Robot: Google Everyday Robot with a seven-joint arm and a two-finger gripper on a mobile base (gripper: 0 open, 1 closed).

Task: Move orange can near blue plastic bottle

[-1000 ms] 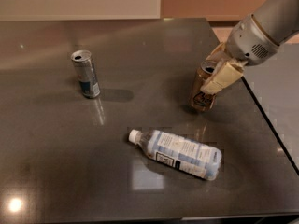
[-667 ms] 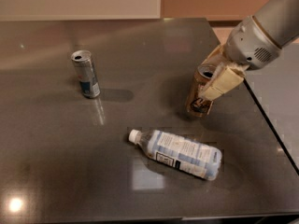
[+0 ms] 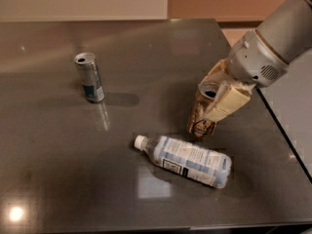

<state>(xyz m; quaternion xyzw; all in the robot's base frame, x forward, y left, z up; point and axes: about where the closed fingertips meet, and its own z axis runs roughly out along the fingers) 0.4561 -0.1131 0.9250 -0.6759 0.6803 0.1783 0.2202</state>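
The orange can (image 3: pixel 202 117) stands upright on the dark table, orange-brown with a dark drawing and a silver top, right of centre. My gripper (image 3: pixel 217 101) comes in from the upper right and is shut on the can, its cream fingers (image 3: pixel 229 103) on either side of it. The blue plastic bottle (image 3: pixel 187 159) lies on its side just in front of the can, white cap pointing left, pale blue and white label up. The can's base is a short gap behind the bottle.
A slim silver-and-blue can (image 3: pixel 89 77) stands upright at the left. The dark table (image 3: pixel 58 155) has its right edge close behind my arm (image 3: pixel 273 45) and its front edge along the bottom of the view.
My gripper has carried the orange can forward and a little left, closer to the bottle. The bottle and the silver-and-blue can have not moved.
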